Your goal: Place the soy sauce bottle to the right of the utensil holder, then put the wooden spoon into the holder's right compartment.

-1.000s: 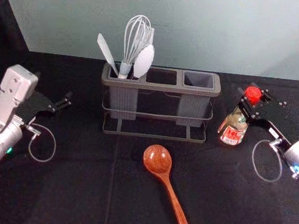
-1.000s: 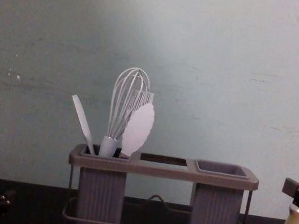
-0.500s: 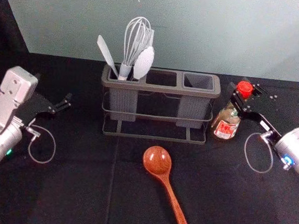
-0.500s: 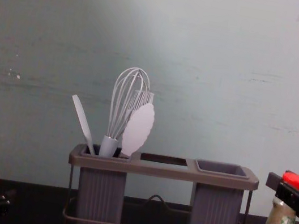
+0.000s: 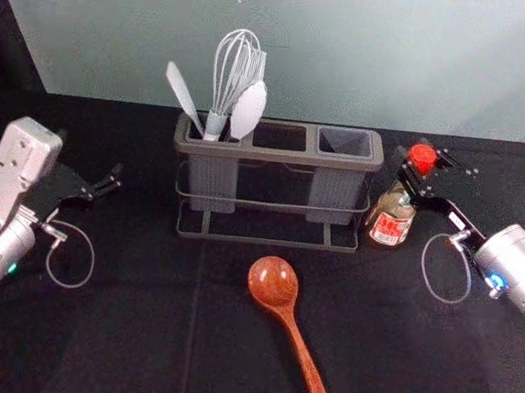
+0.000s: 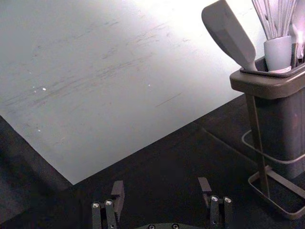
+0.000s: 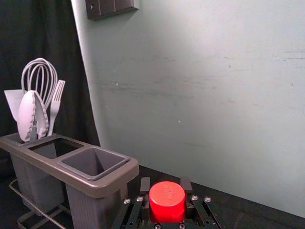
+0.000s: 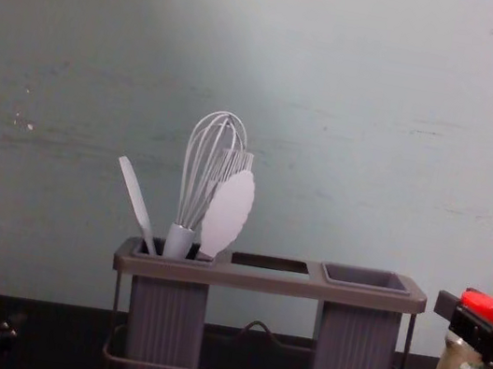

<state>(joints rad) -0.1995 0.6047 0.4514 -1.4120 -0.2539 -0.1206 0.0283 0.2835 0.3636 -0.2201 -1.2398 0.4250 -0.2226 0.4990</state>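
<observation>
With placement apparently nearly complete, the right gripper (image 7: pixel 165 187) clamps the soy sauce bottle (image 5: pixel 390 228) just right of the utensil holder (image 5: pixel 275 153); release and transfer of the wooden spoon (image 5: pixel 273 285), lying in front, to the right compartment (image 5: pixel 344 143) remain, the left gripper (image 6: pixel 160 184) idling at left, fingers apart.

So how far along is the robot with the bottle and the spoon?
The bottle already looks placed right of the holder, but it's in hand: the right gripper has it near the red cap. Left: releasing it, then getting the spoon, lying before the holder, into the empty right compartment.
</observation>
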